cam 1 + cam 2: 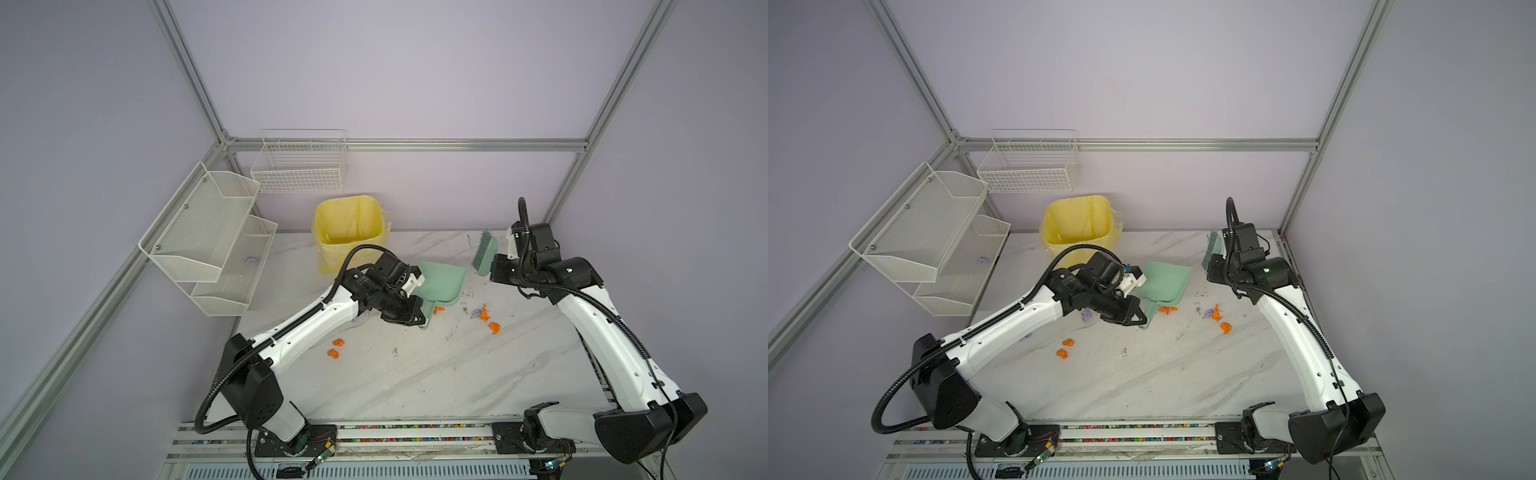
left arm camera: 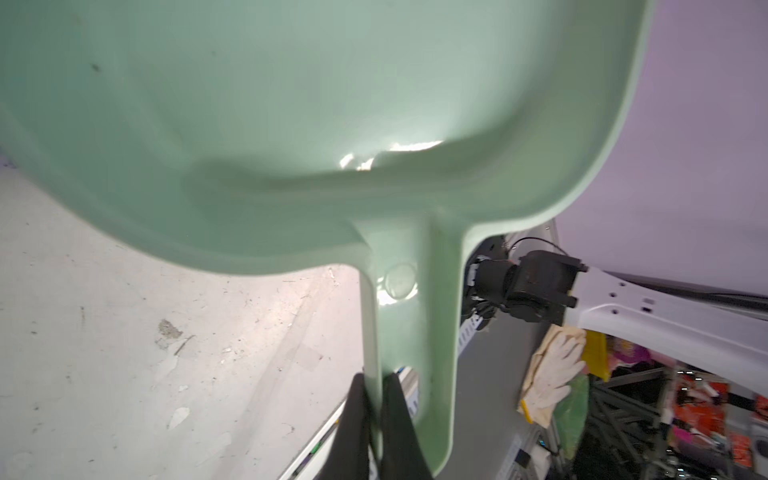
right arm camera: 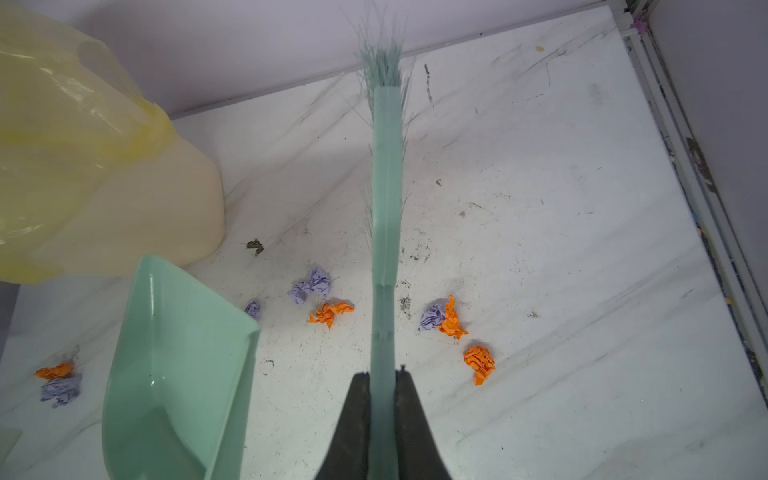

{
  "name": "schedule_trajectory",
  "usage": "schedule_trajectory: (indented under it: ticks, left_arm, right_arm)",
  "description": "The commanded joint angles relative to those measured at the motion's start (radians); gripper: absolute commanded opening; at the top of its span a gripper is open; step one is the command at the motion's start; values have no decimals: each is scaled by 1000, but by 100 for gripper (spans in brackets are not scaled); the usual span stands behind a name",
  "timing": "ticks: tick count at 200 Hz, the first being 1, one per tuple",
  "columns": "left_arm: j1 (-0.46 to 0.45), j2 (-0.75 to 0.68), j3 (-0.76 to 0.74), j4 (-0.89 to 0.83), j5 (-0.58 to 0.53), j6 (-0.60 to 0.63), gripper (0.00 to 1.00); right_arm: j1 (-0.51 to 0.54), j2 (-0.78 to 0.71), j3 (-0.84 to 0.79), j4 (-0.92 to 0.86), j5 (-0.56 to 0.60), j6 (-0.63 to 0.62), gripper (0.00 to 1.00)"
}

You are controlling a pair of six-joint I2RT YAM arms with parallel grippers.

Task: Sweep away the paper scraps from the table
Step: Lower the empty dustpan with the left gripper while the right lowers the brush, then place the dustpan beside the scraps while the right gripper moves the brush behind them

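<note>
Both tools are hanging ready above the table [image 1: 415, 374], with no sweeping done yet.
The left gripper [image 2: 375, 386] is pinching the handle rim of the tilted green dustpan [image 1: 442, 280], and the right gripper [image 3: 382, 374] is clamping the brush [image 3: 386, 187]. The paper scraps [image 3: 330, 311] are lying on the table beside the dustpan and behind its handle. It is probably best to set the dustpan's lip flat by the nearest cluster, then stroke the bristles low towards it. The right wrist view is showing lilac scraps plainly, whereas in both top views they are faint or half hidden by the left arm. The left wrist view is showing mostly the dustpan.

The left gripper [image 2: 377, 395] pinches the handle of the green dustpan [image 2: 316, 124] — the table [image 2: 124, 353] lies behind it.
</note>
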Motion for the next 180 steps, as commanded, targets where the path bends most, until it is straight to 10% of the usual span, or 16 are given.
schedule_trajectory:
  ticks: [1,115,180]
  left_arm:
    - [-13,38,97,-144,-204,156,0]
    - [-67,182,151,-168,-275,249,0]
    - [-111,168,111,-167,-255,185,0]
  right_arm:
    - [-9,25,44,-41,60,-16,0]
    - [-47,55,9,-97,70,-6,0]
    - [-50,63,51,-195,268,-10,0]
